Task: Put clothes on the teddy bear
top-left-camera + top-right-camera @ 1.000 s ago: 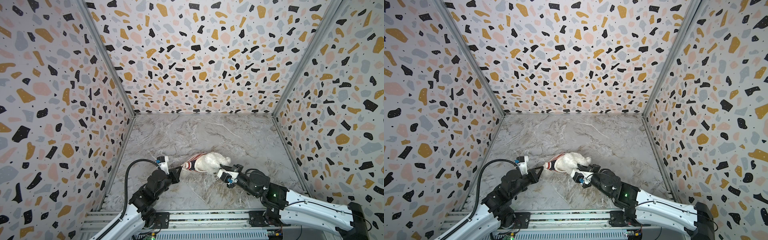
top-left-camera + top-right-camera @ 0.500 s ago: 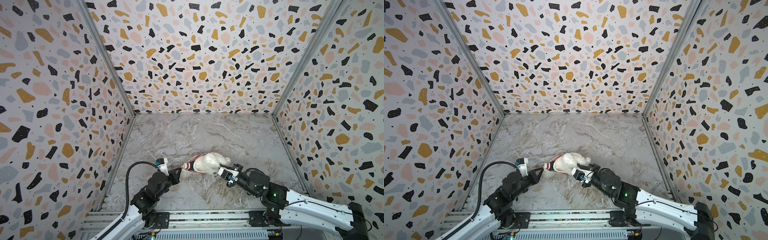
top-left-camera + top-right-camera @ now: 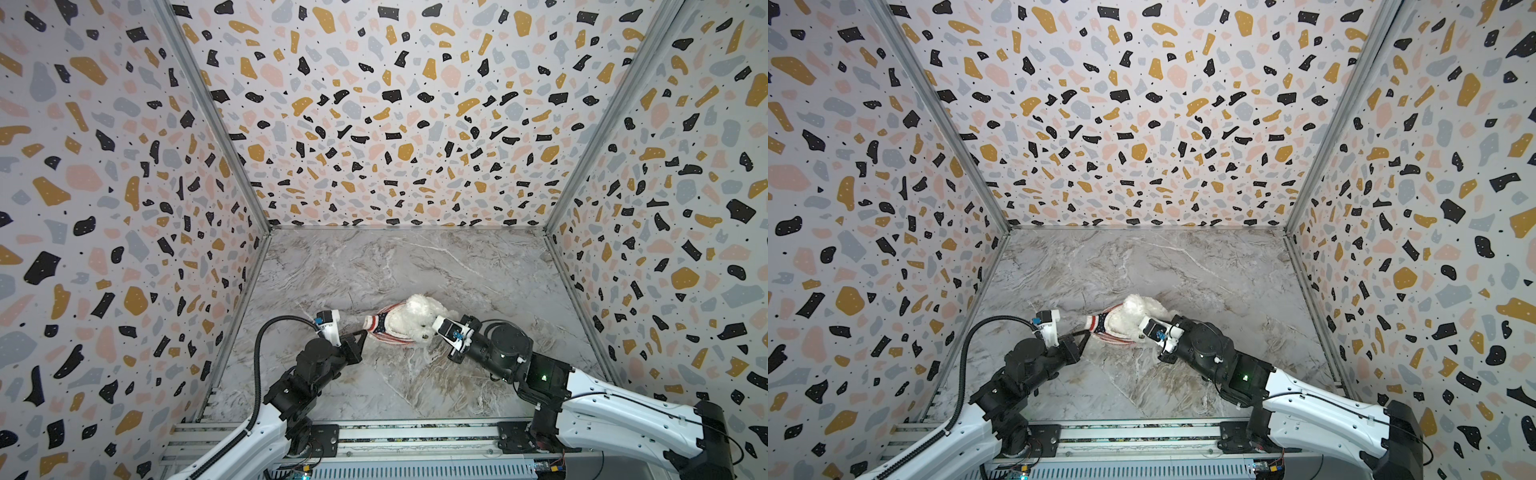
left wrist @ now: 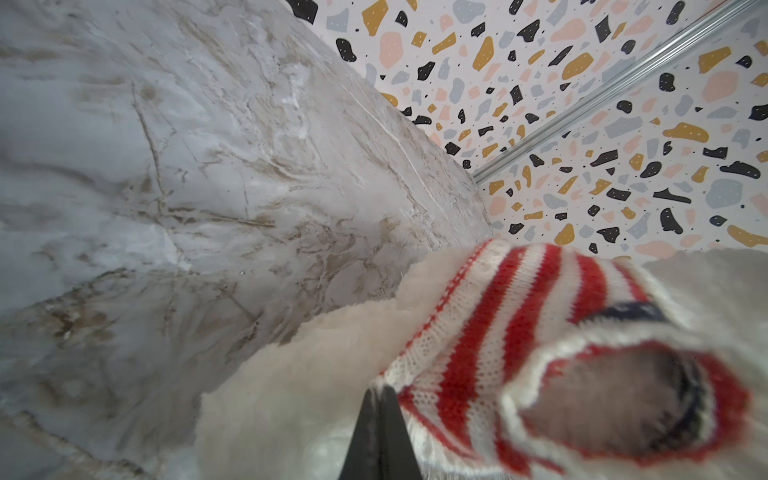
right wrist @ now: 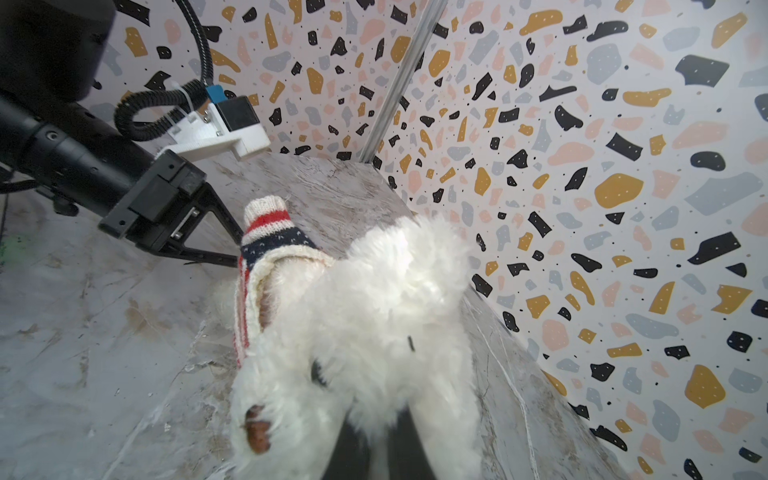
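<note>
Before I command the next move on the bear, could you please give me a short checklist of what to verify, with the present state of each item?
1. Grip of left hand on the sweater edge: ok, shut on the knit.
2. Grip of right hand on the bear: ok, shut on fur at the head.
3. Head outside the sweater: ok, an eye and the nose show.
4. Bear's arms inside the sleeves: cannot tell.
5. Sweater end near the left hand filled by the body: not ok, the opening there looks hollow.
6. Hands apart, at opposite ends of the bear: ok.
</note>
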`<action>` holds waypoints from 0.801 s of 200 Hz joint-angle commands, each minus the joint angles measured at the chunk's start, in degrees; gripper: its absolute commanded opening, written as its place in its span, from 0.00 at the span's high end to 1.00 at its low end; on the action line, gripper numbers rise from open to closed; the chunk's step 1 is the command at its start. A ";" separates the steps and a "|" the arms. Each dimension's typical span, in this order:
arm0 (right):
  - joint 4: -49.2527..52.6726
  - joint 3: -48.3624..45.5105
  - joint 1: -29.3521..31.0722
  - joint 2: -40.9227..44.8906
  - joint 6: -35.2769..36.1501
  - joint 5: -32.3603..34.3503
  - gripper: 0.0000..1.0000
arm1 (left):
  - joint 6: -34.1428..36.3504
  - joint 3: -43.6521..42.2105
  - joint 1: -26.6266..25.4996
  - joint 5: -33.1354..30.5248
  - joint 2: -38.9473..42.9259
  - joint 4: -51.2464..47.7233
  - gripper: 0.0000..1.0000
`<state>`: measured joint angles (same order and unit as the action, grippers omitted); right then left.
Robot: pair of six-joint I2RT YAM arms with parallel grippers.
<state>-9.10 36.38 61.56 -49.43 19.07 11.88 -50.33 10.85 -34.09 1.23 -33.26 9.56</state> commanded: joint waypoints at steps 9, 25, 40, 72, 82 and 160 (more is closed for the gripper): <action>5.42 6.90 -3.21 -2.03 -11.98 -1.30 1.00 | 3.87 3.06 0.31 -1.81 0.18 0.68 0.97; 7.65 7.91 -3.69 -2.83 -14.39 -1.64 1.00 | 4.53 4.18 0.33 -3.17 0.80 -0.98 0.90; 8.15 7.87 -3.68 -2.87 -16.21 -2.01 1.00 | 5.26 4.94 0.32 -4.41 1.55 -2.40 0.79; 11.85 11.70 -5.23 -5.92 -24.65 -3.22 1.00 | 6.52 5.88 0.34 -5.63 2.55 -5.25 0.54; 12.61 12.62 -5.23 -6.74 -25.50 -3.70 1.00 | 6.68 6.11 0.33 -5.42 2.75 -5.64 0.53; 17.60 17.26 -11.12 -13.79 -50.41 -7.99 1.00 | 0.05 -0.13 -3.09 4.01 -4.28 14.22 0.53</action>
<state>6.57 50.68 50.48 -62.52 -20.91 5.06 -47.97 12.45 -34.87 2.79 -35.18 13.80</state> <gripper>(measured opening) 0.085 0.474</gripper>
